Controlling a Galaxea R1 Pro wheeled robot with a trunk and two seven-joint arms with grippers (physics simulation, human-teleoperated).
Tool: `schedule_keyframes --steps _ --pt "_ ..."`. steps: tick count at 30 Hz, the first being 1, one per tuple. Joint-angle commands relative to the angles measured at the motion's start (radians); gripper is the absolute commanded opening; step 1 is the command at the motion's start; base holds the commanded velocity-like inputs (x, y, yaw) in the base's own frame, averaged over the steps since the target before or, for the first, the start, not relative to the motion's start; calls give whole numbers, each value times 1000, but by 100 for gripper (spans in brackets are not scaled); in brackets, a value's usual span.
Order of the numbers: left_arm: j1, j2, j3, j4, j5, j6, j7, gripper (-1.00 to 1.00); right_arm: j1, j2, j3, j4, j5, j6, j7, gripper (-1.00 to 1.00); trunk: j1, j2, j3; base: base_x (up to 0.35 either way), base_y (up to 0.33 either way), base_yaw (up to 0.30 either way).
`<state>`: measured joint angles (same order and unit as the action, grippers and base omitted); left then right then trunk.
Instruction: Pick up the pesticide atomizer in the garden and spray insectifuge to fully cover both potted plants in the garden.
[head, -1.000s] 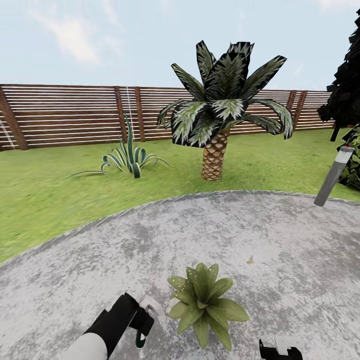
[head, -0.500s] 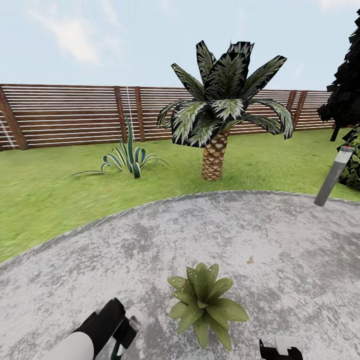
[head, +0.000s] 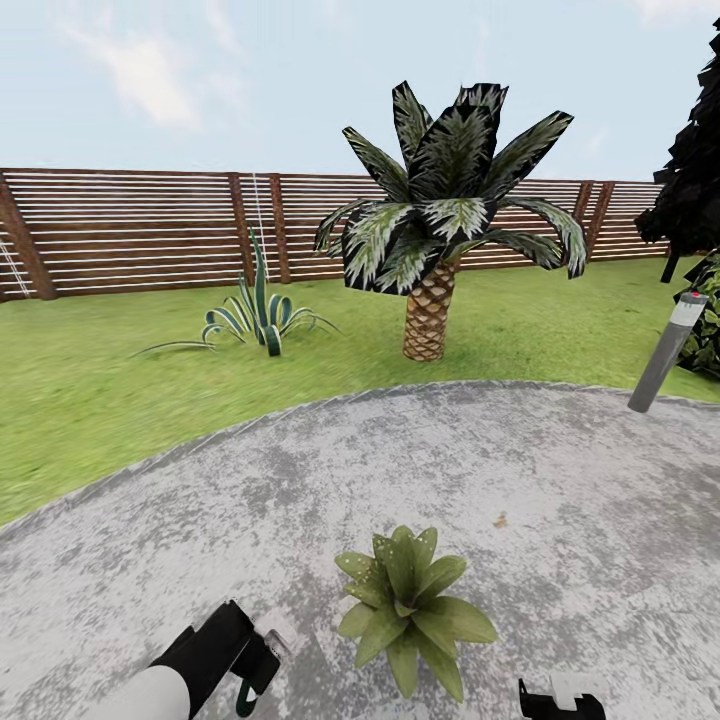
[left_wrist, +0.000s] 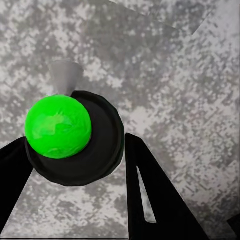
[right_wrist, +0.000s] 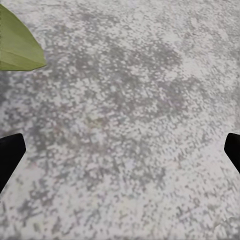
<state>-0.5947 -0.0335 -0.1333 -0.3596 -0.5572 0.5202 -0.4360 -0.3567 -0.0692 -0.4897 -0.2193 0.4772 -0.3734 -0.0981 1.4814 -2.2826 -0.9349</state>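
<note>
Nearest the camera, the black left gripper (head: 262, 655) is clamped on the small black pesticide atomizer (head: 272, 636), and it has pulled back toward the robot and tipped over the last second, so the nozzle now sits farther left of the speckled green potted plant (head: 408, 600). In the left wrist view the sprayer's bright green spot (left_wrist: 58, 126) sits between the black fingers (left_wrist: 155, 195), above mottled stone. My read: the spray pass on this plant is pausing or re-aiming. The right gripper (head: 556, 696) hangs with jaws spread wide, holding nothing. Beyond lies the round grey stone patio (head: 520, 460), then lawn, striped agave (head: 255, 320), scaly palm (head: 432, 300) and brown slatted fence (head: 130, 230).
</note>
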Motion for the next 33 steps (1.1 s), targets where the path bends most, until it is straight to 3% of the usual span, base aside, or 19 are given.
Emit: schedule_keyframes --steps 1,6,23,28,33 --pt "2 3 -1 3 -10 -6 -8 -100 -1 0 -6 2 11 -4 -4 100 0 0 -1 0 0 0" --pt "7 9 0 46 -11 -94 -6 -100 -1 -1 -6 0 11 -4 -6 100 0 0 -1 0 0 0" --pt "6 -5 2 51 8 -98 -3 -100 -1 0 -8 -3 8 -4 -6 100 0 0 -1 138 0 0" --pt "34 2 1 86 3 -107 -3 -100 -1 -1 -10 -4 5 -4 -7 100 0 0 -1 3 0 0" --pt "43 11 1 94 1 -112 8 -100 -1 -23 -11 -4 3 -22 -8 100 0 0 -1 0 0 0"
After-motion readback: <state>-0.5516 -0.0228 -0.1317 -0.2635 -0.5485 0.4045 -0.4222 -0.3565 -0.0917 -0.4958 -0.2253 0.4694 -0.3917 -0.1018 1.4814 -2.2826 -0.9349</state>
